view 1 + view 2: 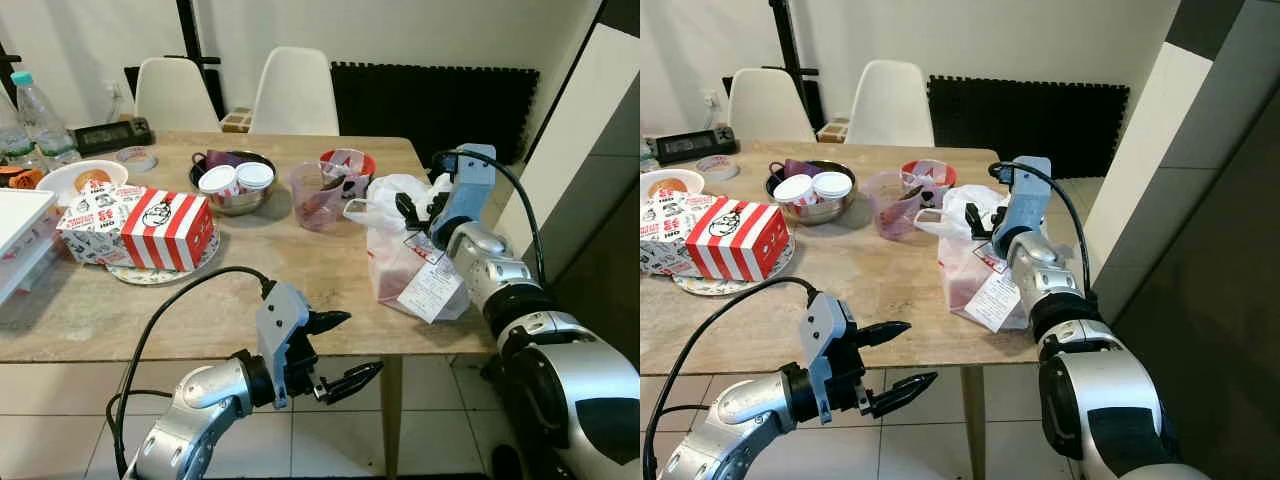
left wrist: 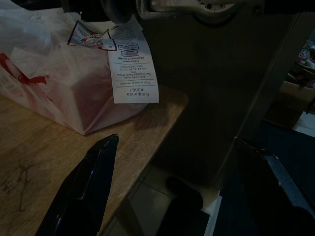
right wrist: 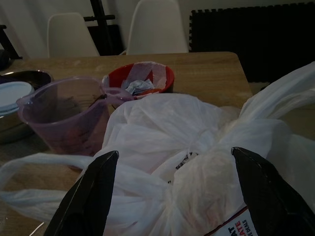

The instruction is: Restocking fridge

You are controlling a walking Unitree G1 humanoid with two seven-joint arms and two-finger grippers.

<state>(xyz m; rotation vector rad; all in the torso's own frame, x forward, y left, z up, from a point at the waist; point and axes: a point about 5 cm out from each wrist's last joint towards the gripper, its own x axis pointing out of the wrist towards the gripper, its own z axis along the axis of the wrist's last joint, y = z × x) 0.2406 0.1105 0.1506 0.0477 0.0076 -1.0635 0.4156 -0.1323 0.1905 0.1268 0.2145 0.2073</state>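
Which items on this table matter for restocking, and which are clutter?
Job:
white plastic takeaway bag with receipt
right claw, open above the bag
left claw, open below the table edge

Lying about:
red-striped cardboard box
purple plastic jug
steel bowl

Head views bright and sharp, wrist views dim, underexposed

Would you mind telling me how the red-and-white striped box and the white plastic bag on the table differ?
The striped box is rigid, opaque and boldly striped; the plastic bag is soft, crumpled and translucent white with a receipt on it. The box sits on a plate toward the table's left; the bag lies near the right edge, with the right end effector at its knot. Both rest on the wooden table.
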